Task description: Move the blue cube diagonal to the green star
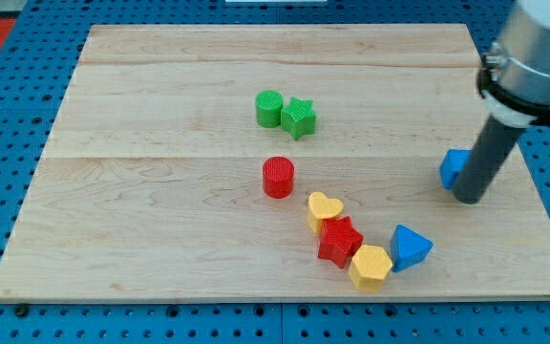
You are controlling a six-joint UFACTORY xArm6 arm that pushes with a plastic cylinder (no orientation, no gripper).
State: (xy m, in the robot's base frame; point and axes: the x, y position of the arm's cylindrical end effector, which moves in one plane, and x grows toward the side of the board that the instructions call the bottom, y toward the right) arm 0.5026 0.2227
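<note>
My tip (468, 198) touches the blue cube's (453, 168) right side.

Green cylinder (268, 108) sits mid-tabletop (160, 220), red cylinder (278, 177) below it. Toward the bottom edge: yellow heart (324, 209), red star (340, 241), yellow hexagon (370, 267), blue triangle (409, 247).

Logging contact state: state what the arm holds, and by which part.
Nothing is held; the rod cannot grasp. My tip stands at the right side of the blue cube, apparently touching it, far right of the green star.
</note>
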